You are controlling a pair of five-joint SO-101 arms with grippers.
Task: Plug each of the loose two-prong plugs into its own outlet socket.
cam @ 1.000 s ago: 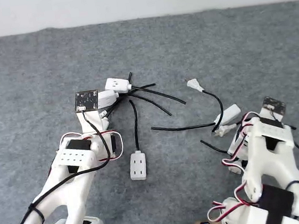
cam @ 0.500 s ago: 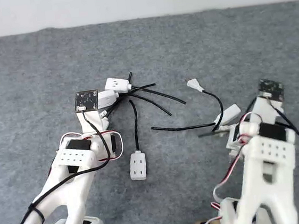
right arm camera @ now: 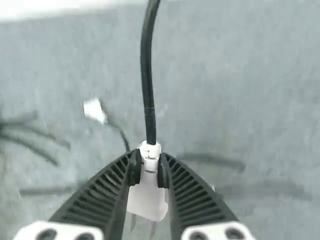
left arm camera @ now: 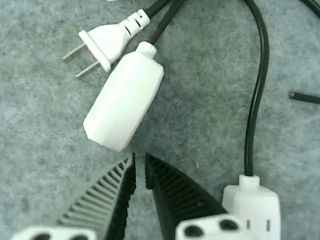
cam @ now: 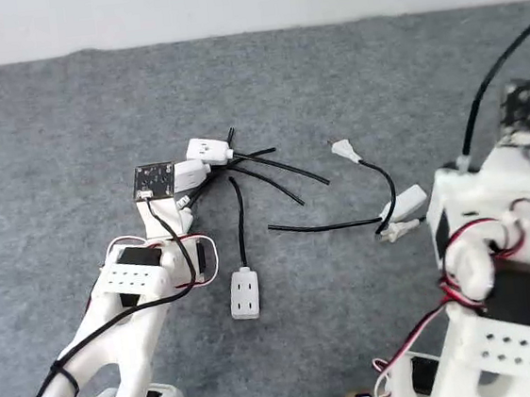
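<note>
Right jaws clamp the white two-prong plug (right arm camera: 146, 199) lengthwise, prongs aimed back at the wrist. Left jaws all but closed, empty.

Far socket (cam: 207, 149) behind near socket (cam: 244, 293) (well apart); loose plug (cam: 344, 151) right of those 2.

The high view looks down from above the near edge of the grey table (cam: 327, 69), with the arm bases closest and the wall farthest. The left wrist view sits close over the surface, facing down past the left gripper (left arm camera: 139, 160) at a white socket block (left arm camera: 122, 102) — the same block (cam: 190, 175) lies mid-table in the high view. The right wrist view sits higher and faces out across the table over the right gripper (right arm camera: 148, 160) and its held plug (right arm camera: 146, 197). A small white plug (right arm camera: 94, 110) far off also appears in the high view.
</note>
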